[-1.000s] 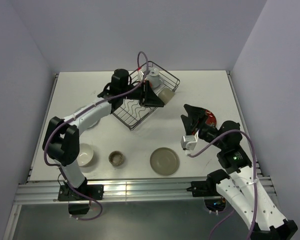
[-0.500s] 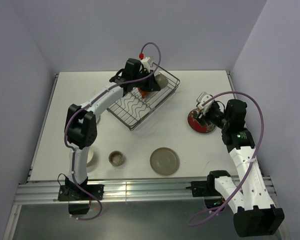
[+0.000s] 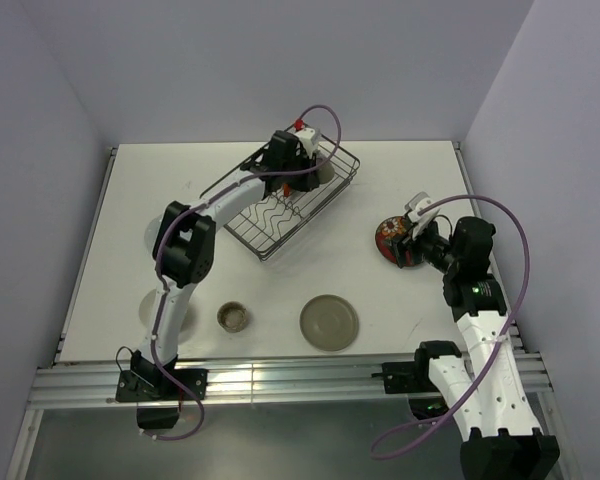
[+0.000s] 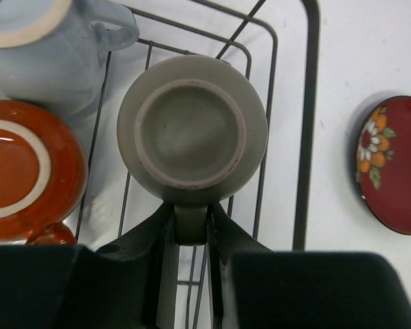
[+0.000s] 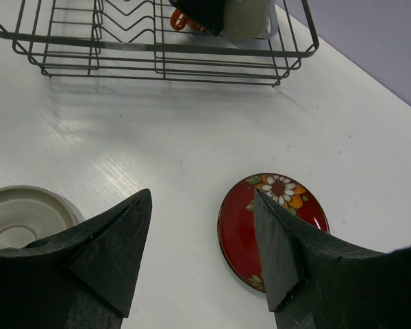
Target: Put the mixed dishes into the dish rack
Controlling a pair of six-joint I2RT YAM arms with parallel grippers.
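The dish rack (image 3: 280, 215) stands at the table's far middle. My left gripper (image 4: 190, 226) is shut on the handle of an upside-down beige cup (image 4: 192, 130) in the rack's corner, beside an orange-red mug (image 4: 20, 171) and a blue-grey cup (image 4: 48, 48). In the top view the left gripper (image 3: 304, 166) is over the rack's far right end. My right gripper (image 5: 202, 199) is open and empty well above the table, its right finger over the red floral plate (image 5: 240, 226). That plate also shows in the top view (image 3: 387, 236), with the right gripper (image 3: 406, 244) at its right edge.
An olive-grey plate (image 3: 329, 322) and a small cup (image 3: 233, 317) lie near the front edge. A cream bowl (image 3: 182, 312) and a pale plate (image 3: 150, 233) are partly hidden by the left arm. The rack's rim (image 5: 157, 51) lies ahead of the right gripper.
The left gripper moved down to the rack's far right corner. The right arm turned its gripper near the red plate on the right.
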